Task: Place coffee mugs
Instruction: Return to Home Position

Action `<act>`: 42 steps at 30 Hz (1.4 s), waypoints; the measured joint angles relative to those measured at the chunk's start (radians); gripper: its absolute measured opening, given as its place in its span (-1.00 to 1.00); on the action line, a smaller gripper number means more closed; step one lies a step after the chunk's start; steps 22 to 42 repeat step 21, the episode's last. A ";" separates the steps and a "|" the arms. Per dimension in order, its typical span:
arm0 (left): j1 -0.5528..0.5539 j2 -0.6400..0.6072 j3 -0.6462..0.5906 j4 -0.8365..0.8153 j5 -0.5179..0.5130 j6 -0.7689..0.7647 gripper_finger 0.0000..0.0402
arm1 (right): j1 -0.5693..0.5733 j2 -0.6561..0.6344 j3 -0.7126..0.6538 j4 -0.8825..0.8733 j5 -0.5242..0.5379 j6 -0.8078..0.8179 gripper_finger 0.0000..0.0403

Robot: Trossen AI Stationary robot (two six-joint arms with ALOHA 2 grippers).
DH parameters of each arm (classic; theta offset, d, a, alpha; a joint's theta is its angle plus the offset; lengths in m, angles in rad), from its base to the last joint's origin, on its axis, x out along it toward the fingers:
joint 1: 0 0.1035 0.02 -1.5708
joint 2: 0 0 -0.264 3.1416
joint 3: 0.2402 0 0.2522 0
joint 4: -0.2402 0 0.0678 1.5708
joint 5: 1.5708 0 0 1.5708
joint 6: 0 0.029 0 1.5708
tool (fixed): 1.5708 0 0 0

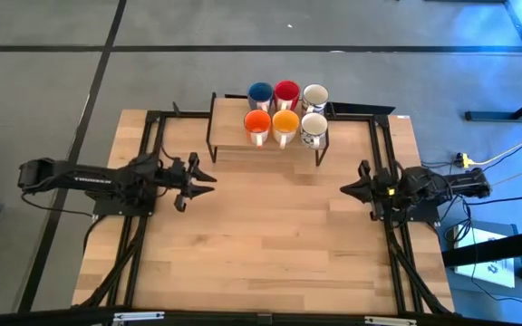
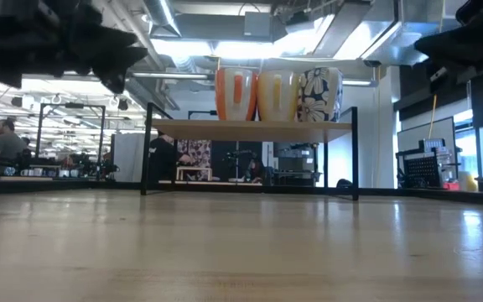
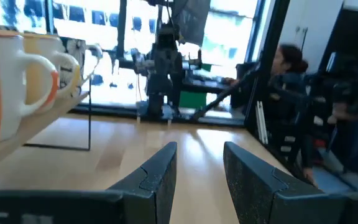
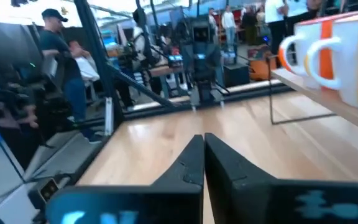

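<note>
Where the wooden surface (image 1: 270, 263) reaches its 12 o'clock edge, a low shelf (image 1: 228, 122) carries all six mugs, upright and packed just beside one another in two rows of three. The back row holds the blue mug (image 1: 259, 92) at its 9 o'clock end, the red mug (image 1: 286, 92) in the middle and the back white mug (image 1: 314, 95) at its 3 o'clock end. The front row runs the same way: the orange mug (image 1: 257, 123), the yellow-orange mug (image 1: 285, 122), then the front white mug (image 1: 314, 129), whose dark flower print shows in the low view.

The left tool (image 1: 208, 184) sits at the 9 o'clock side of the surface, pointing toward 3 o'clock. Its fingers (image 3: 160, 168) are parted with a clear gap and hold nothing. The right tool (image 1: 344, 188) sits at the 3 o'clock side, pointing toward 9 o'clock. Its fingers (image 4: 188, 163) are pressed together with nothing between them. Both tools are clear of the shelf and face each other across bare wood. In the low view they hang above the surface. People (image 4: 61, 56) show in the room beyond.
</note>
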 joint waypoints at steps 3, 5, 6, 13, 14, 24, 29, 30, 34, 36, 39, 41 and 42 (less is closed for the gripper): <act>0.000 -0.004 -0.084 0.138 -0.010 -0.032 -0.37 | 0.000 0.001 -0.025 0.005 0.000 0.004 -1.00; 0.000 -0.004 -0.106 0.150 -0.009 -0.046 -0.37 | 0.000 -0.001 -0.046 0.016 0.000 0.005 -1.00; 0.000 -0.009 -0.105 0.125 -0.002 -0.044 -0.37 | 0.000 -0.003 -0.056 0.053 0.000 0.008 -1.00; 0.004 -0.039 -0.107 0.085 0.006 -0.047 -0.37 | 0.000 0.003 -0.124 0.139 0.000 0.015 -1.00; 0.004 -0.053 -0.107 0.070 -0.021 -0.057 -0.37 | 0.000 0.006 -0.124 0.136 0.000 0.011 -1.00; 0.005 -0.179 -0.107 -0.064 -0.179 -0.033 -0.37 | 0.000 0.005 -0.124 0.135 0.000 0.003 -1.00; 0.005 -0.179 -0.107 -0.064 -0.179 -0.033 -0.37 | 0.000 0.005 -0.124 0.135 0.000 0.003 -1.00; 0.005 -0.179 -0.107 -0.064 -0.179 -0.033 -0.37 | 0.000 0.005 -0.124 0.135 0.000 0.003 -1.00; 0.005 -0.179 -0.107 -0.064 -0.179 -0.033 -0.37 | 0.000 0.005 -0.124 0.135 0.000 0.003 -1.00; 0.005 -0.179 -0.107 -0.064 -0.179 -0.033 -0.37 | 0.000 0.005 -0.124 0.135 0.000 0.003 -1.00; 0.005 -0.179 -0.107 -0.064 -0.179 -0.033 -0.37 | 0.000 0.005 -0.124 0.135 0.000 0.003 -1.00; 0.005 -0.179 -0.107 -0.064 -0.179 -0.033 -0.37 | 0.000 0.005 -0.124 0.135 0.000 0.003 -1.00; 0.005 -0.179 -0.107 -0.064 -0.179 -0.033 -0.37 | 0.000 0.005 -0.124 0.135 0.000 0.003 -1.00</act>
